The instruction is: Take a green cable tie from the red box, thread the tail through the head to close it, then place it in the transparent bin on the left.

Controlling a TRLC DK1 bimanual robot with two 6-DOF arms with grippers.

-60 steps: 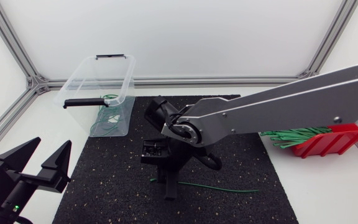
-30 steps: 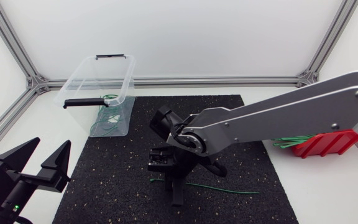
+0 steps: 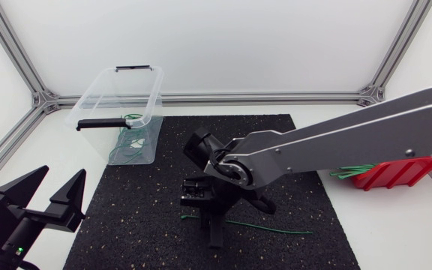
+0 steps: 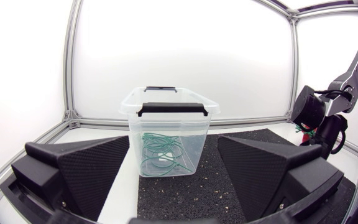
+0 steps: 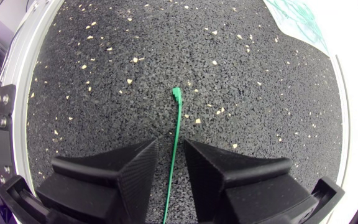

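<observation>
A green cable tie (image 3: pixel 268 226) lies flat on the black mat (image 3: pixel 133 217). My right gripper (image 3: pixel 214 234) stands low over its left part. In the right wrist view the tie (image 5: pixel 175 118) runs through the narrow gap of the right gripper (image 5: pixel 171 148), open, neither finger touching it. The tie's head end (image 5: pixel 176 93) lies on the mat ahead of the fingers. The red box (image 3: pixel 394 172) with several green ties (image 3: pixel 349 173) sits at the right, partly under my right arm. The transparent bin (image 3: pixel 88 105) at the back left holds closed green ties (image 4: pixel 163 149). My left gripper (image 3: pixel 49 201) is open at the front left, facing the bin (image 4: pixel 194 140).
The long silver right arm (image 3: pixel 336 142) spans from the right edge to the mat's middle. An aluminium frame (image 3: pixel 223 97) borders the white table. Bare mat lies between the bin and my right gripper.
My right gripper has shifted a little toward the front and right along the tie. Its arm now covers more of the red box. The left arm has stayed still.
</observation>
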